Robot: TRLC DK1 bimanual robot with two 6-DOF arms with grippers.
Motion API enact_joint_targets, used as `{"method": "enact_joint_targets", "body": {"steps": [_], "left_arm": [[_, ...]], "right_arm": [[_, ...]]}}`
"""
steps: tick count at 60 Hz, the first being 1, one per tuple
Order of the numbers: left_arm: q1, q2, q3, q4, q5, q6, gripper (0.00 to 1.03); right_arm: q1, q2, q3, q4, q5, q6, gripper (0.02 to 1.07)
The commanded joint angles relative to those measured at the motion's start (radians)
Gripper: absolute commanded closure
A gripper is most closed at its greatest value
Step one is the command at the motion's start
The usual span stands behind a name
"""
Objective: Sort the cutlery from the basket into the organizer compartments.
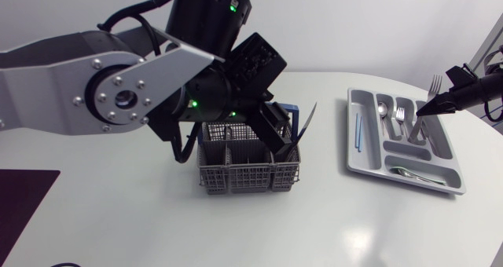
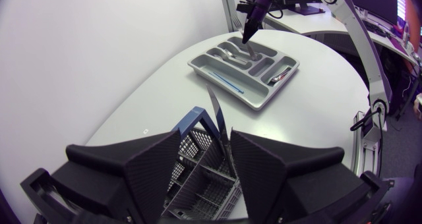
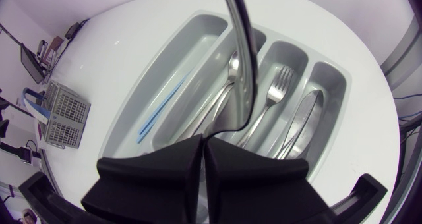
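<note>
Grey plastic basket point(image 1: 240, 171) sits right under the left gripper point(image 2: 204, 137); its fingers point(image 2: 155, 168) are spread apart and you can see the basket's mesh through the gap. A knife point(image 2: 217, 118) stands up between them, blade pointing out ahead; it runs close along one finger's inner face and the other finger is clear of it, so it's not pinched. The basket's blue handle point(image 2: 198, 113) is just past the fingertips.

Other side: the right gripper point(image 3: 203, 151) has its fingers pressed together on the stem of a fork point(image 1: 435, 84), tines up above the fingers; it hangs over the grey organizer point(image 1: 352, 141). Below those fingers the slots hold a spoon point(image 3: 231, 72), a second fork point(image 3: 277, 85) and a sorted knife point(image 3: 306, 112), one per slot, side by side; a thin blue stick point(image 3: 161, 109) lies in the long slot beside the spoon; a second spoon point(image 1: 413, 173) is in the crosswise slot.
</note>
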Motion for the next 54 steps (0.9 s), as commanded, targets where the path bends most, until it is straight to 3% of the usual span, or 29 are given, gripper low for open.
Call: {"method": "enact_joint_targets", "body": {"steps": [1,54], "left_arm": [[-0.008,0.009,0.011,-0.01,0.01,-0.021,0.5],[-0.011,-0.003,0.005,-0.02,0.01,-0.035,0.5]], "right_arm": [[0.006,0.019,-0.008,-0.016,0.01,0.016,1.01],[0.04,0.094,-0.003,0.024,0.094,0.188,1.01]]}}
